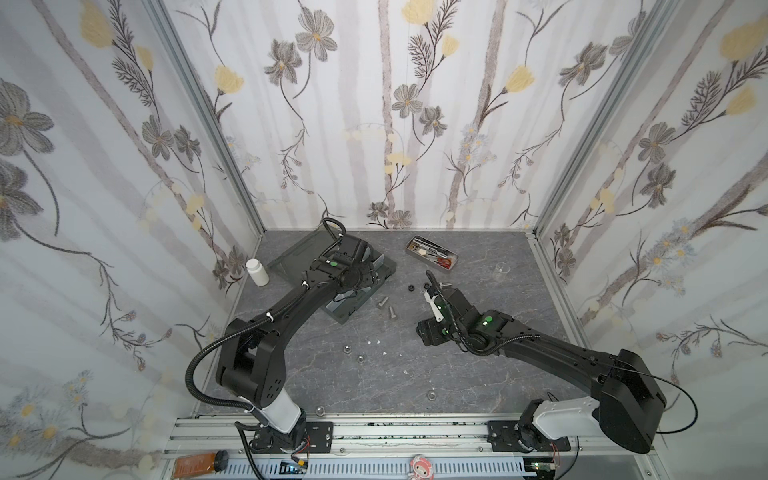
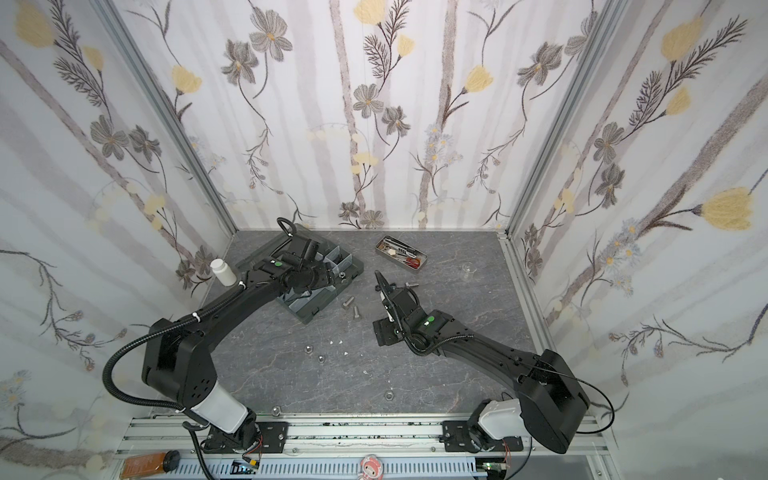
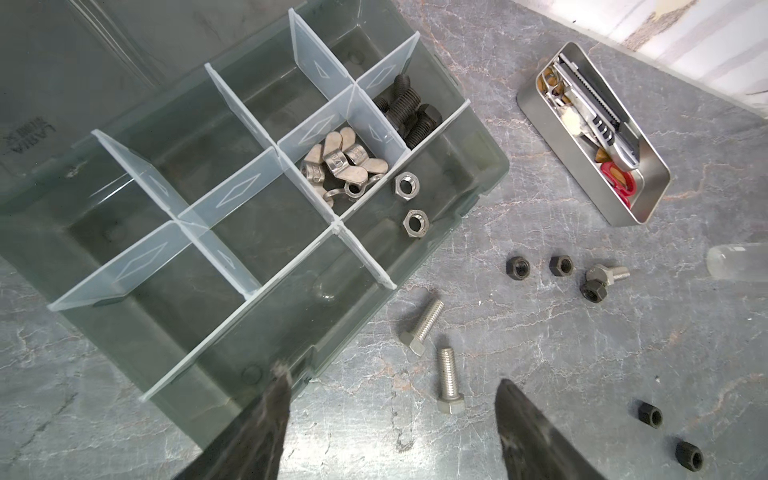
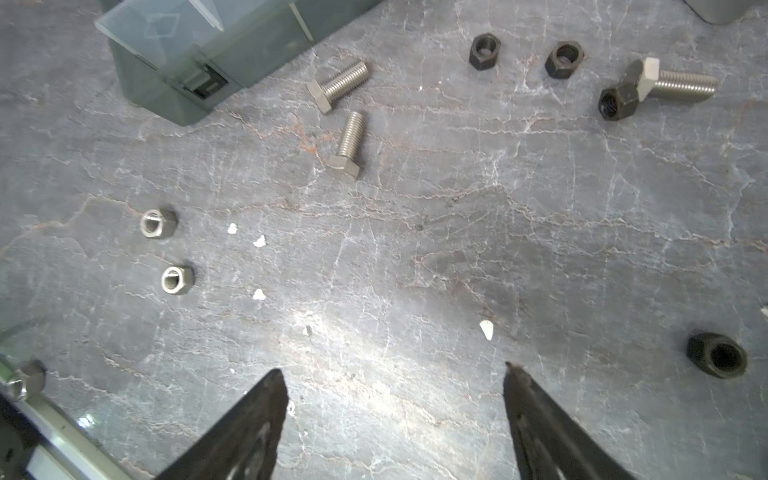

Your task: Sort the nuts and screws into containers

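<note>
Left wrist view: left hand [image 3: 392, 377] wide and empty; silver screw [image 3: 449, 380] lies just ahead, shaft pointing away, head nearest.

The counter [image 4: 415, 257] is seen as grey, matt and stone-like, with pale veins. The organizer box [image 3: 291, 328] is made of smoky, semi-clear plastic, and its dividers [image 3: 245, 191] of frosted whitish plastic. The silver screws [image 3: 448, 380] and silver nuts [image 3: 403, 183] are of bright bare metal, the shafts ridged with thread. The black nuts [image 3: 561, 265] and black screws [image 3: 409, 112] are finished in dull black. The tin [image 3: 654, 183] is of smooth satin metal. The fingers [image 4: 253, 415] of the right claw [image 4: 395, 372] are shown black, matt and scuffed.
</note>
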`<move>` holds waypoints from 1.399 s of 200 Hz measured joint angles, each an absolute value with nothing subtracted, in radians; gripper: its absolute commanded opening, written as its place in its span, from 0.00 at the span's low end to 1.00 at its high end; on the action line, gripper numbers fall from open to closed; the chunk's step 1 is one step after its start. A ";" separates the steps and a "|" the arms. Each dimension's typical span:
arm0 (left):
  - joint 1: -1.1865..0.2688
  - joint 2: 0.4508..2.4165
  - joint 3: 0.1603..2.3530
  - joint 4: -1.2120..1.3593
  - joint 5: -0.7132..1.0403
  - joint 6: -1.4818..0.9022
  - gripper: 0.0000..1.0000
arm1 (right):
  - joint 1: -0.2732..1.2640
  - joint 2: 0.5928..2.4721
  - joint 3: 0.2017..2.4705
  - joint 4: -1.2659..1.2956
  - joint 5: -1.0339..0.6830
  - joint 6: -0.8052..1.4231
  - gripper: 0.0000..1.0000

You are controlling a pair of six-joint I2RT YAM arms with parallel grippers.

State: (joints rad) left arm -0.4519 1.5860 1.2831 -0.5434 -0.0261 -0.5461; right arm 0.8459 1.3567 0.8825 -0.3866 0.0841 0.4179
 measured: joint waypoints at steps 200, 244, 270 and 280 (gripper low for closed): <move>-0.423 1.433 0.984 -0.396 0.004 -0.562 0.85 | 1.155 1.380 0.712 -0.513 0.084 0.587 0.50; -0.416 1.433 0.983 -0.393 0.004 -0.562 0.85 | 1.198 1.375 0.688 -0.511 0.073 0.610 0.49; -0.409 1.434 0.983 -0.393 0.004 -0.562 0.85 | 1.223 1.382 0.688 -0.510 0.068 0.620 0.47; -0.406 1.434 0.983 -0.393 0.004 -0.562 0.85 | 1.230 1.386 0.688 -0.509 0.057 0.624 0.47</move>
